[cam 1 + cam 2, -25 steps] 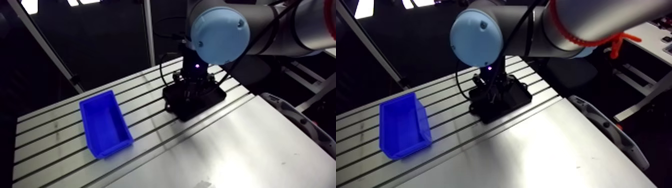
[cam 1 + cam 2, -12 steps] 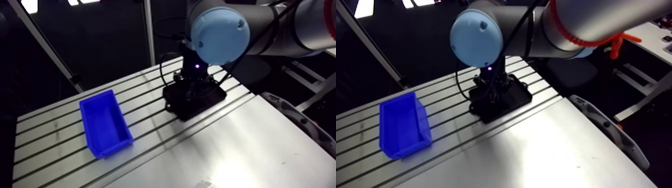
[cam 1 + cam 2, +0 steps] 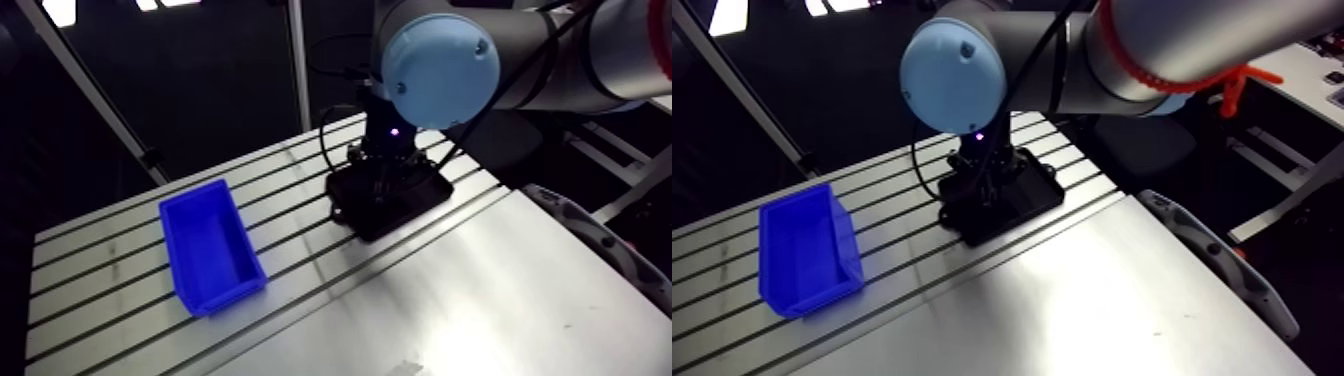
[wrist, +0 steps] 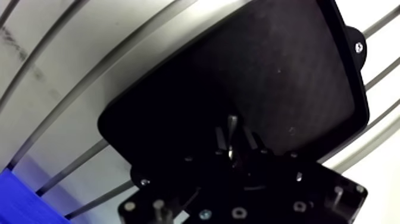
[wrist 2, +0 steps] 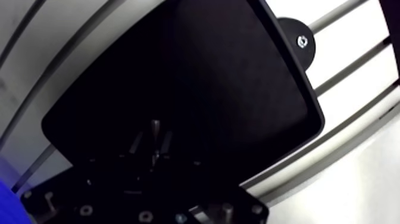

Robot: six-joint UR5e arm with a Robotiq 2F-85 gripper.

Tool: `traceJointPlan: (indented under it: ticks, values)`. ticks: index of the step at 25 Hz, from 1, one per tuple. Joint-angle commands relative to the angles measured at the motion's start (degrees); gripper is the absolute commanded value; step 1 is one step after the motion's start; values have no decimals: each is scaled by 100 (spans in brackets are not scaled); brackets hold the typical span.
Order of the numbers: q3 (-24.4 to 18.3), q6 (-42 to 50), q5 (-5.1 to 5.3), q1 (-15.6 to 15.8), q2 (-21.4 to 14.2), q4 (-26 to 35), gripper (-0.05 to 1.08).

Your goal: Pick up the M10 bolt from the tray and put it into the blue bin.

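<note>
2 fingers (image 4: 221,141) of our gripper (image 4: 235,138) stood narrow, clamping the bolt (image 4: 232,123) between them; we saw the tray (image 4: 286,71) beneath.

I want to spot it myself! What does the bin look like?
Find the big silver table with long grooves. Two things sit on it, and the bin is the open box lying away from the arm. It is bright blue, while the tray nearby is flat and black.
</note>
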Motion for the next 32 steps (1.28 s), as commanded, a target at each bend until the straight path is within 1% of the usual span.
traceJointPlan:
  ticks: [1,5,11,15,20,22,24,26,27,28,29,32]
  values:
    - [-10,0,-9,6,15,0,74]
    - [-10,9,-18,14,24,0,77]
    - [-1,0,-26,14,24,0,79]
    - [-10,0,-35,14,24,9,82]
    - [-1,0,-35,23,7,9,91]
    - [-10,-9,-44,41,-29,18,97]
    - [-36,-35,-53,58,-160,35,102]
    - [-54,-70,-106,58,-336,70,104]
    - [-63,-97,-185,58,-442,106,106]
    - [-89,-132,-220,58,-574,141,107]
    - [-115,-246,-237,58,-723,237,107]
    - [-212,-598,-220,67,-1039,633,107]
